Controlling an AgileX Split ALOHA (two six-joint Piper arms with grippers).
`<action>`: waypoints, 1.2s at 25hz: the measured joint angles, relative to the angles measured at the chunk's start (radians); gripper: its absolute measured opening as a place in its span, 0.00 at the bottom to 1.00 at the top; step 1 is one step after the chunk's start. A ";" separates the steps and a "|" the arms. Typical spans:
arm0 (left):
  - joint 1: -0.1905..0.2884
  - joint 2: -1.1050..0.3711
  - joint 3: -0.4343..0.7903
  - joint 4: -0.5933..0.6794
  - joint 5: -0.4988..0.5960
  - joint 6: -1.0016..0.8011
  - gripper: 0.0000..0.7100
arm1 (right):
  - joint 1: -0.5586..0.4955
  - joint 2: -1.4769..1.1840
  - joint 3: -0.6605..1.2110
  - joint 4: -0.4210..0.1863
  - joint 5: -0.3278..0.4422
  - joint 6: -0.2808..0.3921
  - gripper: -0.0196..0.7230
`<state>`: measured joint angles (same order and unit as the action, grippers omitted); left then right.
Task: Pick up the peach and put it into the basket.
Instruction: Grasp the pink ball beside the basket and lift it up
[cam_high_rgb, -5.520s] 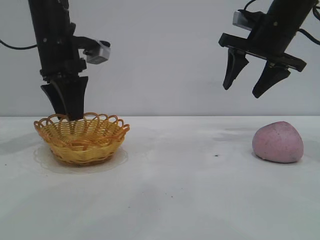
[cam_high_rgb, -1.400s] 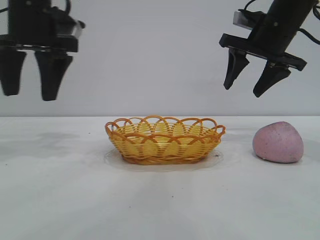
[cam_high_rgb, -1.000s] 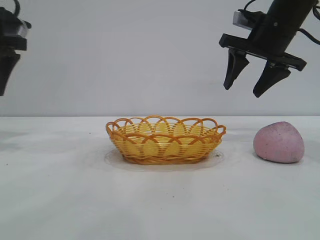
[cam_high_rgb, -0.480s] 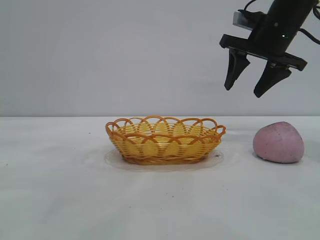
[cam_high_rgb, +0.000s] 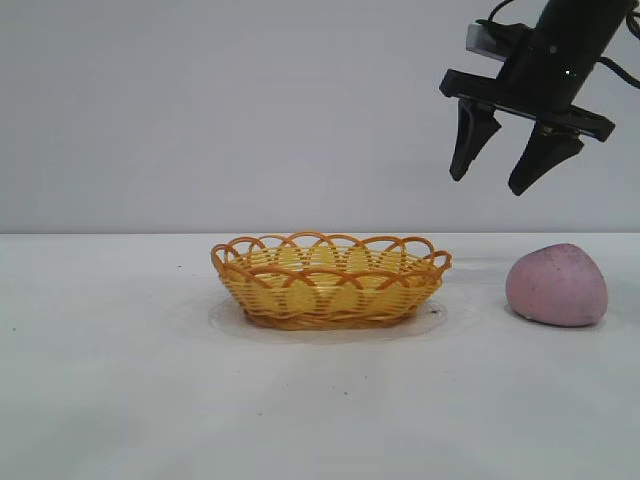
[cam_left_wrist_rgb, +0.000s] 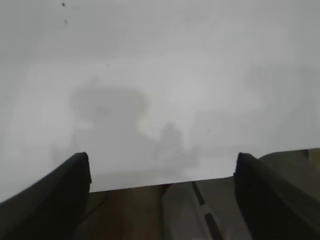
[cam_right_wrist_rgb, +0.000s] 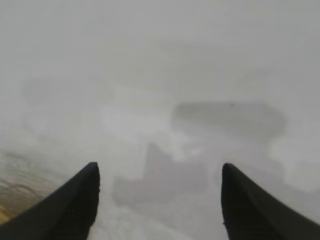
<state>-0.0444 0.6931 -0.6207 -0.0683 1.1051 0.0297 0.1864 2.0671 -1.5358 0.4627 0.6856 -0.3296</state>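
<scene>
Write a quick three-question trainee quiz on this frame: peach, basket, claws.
1. True or false: the peach already lies inside the basket.
2. Which claw shows in the exterior view? A) left B) right C) both
3. Fill in: the right claw hangs open and ____ above the table.

Key
1. False. The peach sits on the table, clear of the basket, on the right arm's side.
2. B. The left claw appears only in its own wrist view, open, over bare table.
3. Empty. It hangs above the gap between basket and peach, nearer the peach.
</scene>
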 joint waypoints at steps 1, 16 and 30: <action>0.000 -0.057 0.017 -0.007 0.007 0.000 0.80 | 0.000 0.000 0.000 -0.002 0.000 0.000 0.63; 0.000 -0.711 0.117 0.057 0.046 0.000 0.80 | 0.000 0.000 0.000 -0.008 0.005 0.000 0.63; 0.000 -0.711 0.137 0.068 0.019 -0.004 0.80 | 0.000 0.004 0.000 -0.026 0.005 -0.004 0.63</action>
<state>-0.0444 -0.0182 -0.4839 0.0000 1.1237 0.0258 0.1864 2.0714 -1.5362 0.4370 0.6905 -0.3335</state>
